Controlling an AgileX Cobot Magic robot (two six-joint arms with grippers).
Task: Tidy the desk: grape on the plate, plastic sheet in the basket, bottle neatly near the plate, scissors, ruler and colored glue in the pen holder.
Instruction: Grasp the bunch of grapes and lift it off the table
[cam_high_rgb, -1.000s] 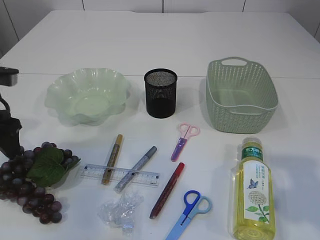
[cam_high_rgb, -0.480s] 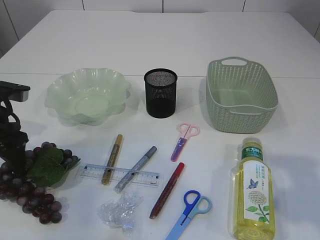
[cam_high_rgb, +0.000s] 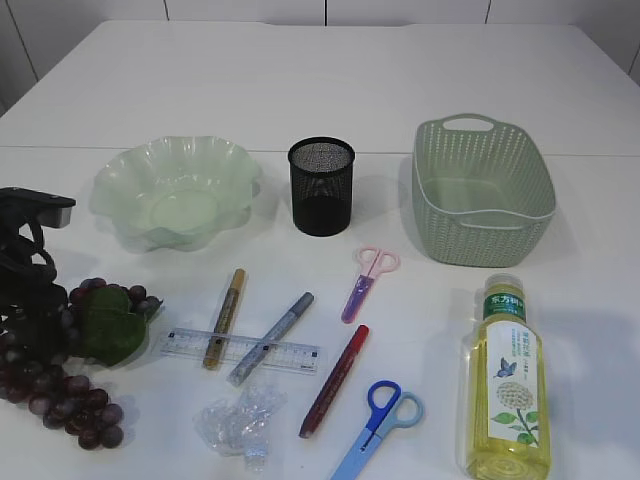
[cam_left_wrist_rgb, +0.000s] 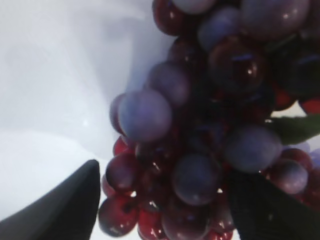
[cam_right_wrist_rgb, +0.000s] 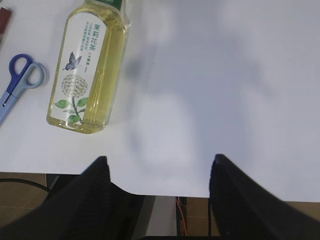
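The dark red-purple grape bunch (cam_high_rgb: 60, 385) with a green leaf lies at the front left. My left gripper (cam_high_rgb: 40, 325) is pressed down into its top, open, and the grapes (cam_left_wrist_rgb: 190, 125) fill the space between its jaws (cam_left_wrist_rgb: 165, 170). The pale green plate (cam_high_rgb: 120, 175) stands behind it. The tea bottle (cam_high_rgb: 503, 385) lies at the front right. My right gripper (cam_right_wrist_rgb: 160, 157) hangs open and empty over the table's near edge, just in front of the bottle (cam_right_wrist_rgb: 90, 70); it is out of the exterior view. The crumpled plastic sheet (cam_high_rgb: 240, 420) and clear ruler (cam_high_rgb: 295, 355) lie front centre.
A black mesh pen holder (cam_high_rgb: 321, 190) and a green basket (cam_high_rgb: 430, 200) stand at the back. Pink scissors (cam_high_rgb: 366, 282), blue scissors (cam_high_rgb: 377, 420), and gold (cam_high_rgb: 224, 317), silver (cam_high_rgb: 271, 338) and red (cam_high_rgb: 335, 380) glue pens lie between them and the front edge.
My left arm has come in from the left edge and down onto the grape bunch. The leaf and top grapes have shifted slightly. The right gripper's view gives no earlier frame.
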